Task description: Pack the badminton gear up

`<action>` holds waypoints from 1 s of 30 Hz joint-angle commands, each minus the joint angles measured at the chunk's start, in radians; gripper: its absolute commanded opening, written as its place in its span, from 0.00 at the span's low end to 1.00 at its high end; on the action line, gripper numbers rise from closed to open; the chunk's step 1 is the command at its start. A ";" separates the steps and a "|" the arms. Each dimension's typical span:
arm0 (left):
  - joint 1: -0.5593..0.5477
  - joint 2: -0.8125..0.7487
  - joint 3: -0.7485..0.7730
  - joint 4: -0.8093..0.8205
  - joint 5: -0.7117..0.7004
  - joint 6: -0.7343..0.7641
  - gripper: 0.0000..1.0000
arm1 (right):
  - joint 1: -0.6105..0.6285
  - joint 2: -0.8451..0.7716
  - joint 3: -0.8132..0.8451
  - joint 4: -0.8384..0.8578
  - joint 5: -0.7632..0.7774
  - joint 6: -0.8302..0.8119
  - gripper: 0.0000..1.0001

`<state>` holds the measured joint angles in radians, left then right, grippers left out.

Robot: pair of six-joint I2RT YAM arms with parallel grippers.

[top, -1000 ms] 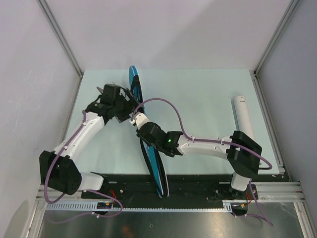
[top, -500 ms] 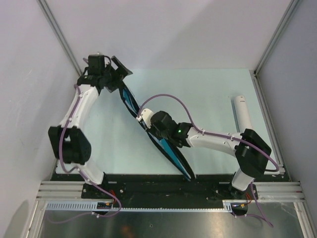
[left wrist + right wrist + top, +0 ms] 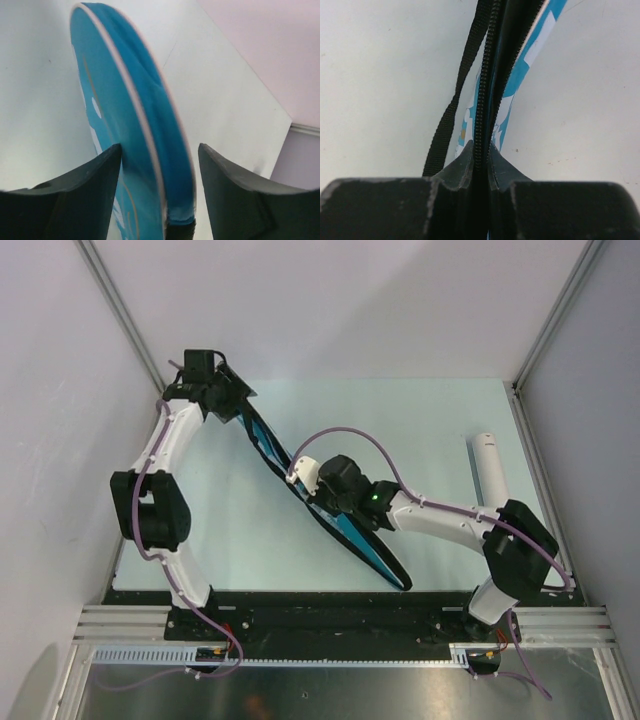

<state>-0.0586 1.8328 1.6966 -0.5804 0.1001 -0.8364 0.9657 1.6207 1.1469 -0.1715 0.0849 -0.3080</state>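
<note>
The blue racket bag (image 3: pixel 365 545) stands on its edge, running diagonally from the far left to the near middle of the table. My left gripper (image 3: pixel 238 405) is open and straddles the bag's rounded far end (image 3: pixel 135 115). Its left finger (image 3: pixel 95 175) touches the bag; the right finger (image 3: pixel 235 190) stands apart. My right gripper (image 3: pixel 318 490) is shut on the bag's black zipper edge (image 3: pixel 487 75) near its middle. The black strap (image 3: pixel 452 107) hangs beside it. The long white tube (image 3: pixel 492 475) lies at the right. No rackets or shuttlecocks show.
The pale green table (image 3: pixel 420 430) is bounded by white walls at the back and sides. A metal rail (image 3: pixel 540 480) runs along the right edge next to the tube. The left arm's elbow (image 3: pixel 150 510) is over the table's left edge.
My left arm has swung from mid-table to the far left corner, at the bag's far end. The bag has turned, its near end swinging right. My right gripper has shifted right with it.
</note>
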 commanded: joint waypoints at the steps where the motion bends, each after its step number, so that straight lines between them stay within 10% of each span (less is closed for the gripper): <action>1: 0.016 0.028 0.078 0.021 0.004 0.026 0.60 | 0.004 -0.059 -0.016 0.041 -0.031 -0.029 0.00; 7: 0.020 0.011 0.072 0.021 0.030 0.080 0.05 | -0.057 -0.056 -0.036 0.104 -0.042 0.070 0.40; 10: 0.020 -0.044 0.005 0.017 0.010 0.036 0.00 | -0.081 -0.036 0.006 0.127 -0.018 0.164 0.69; 30: 0.019 -0.125 -0.135 0.017 0.151 0.074 0.00 | -0.234 0.527 0.720 0.359 -0.611 0.840 0.69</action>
<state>-0.0284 1.7546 1.5745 -0.5346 0.1814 -0.8085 0.7544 2.0647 1.7958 0.0761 -0.3683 0.4339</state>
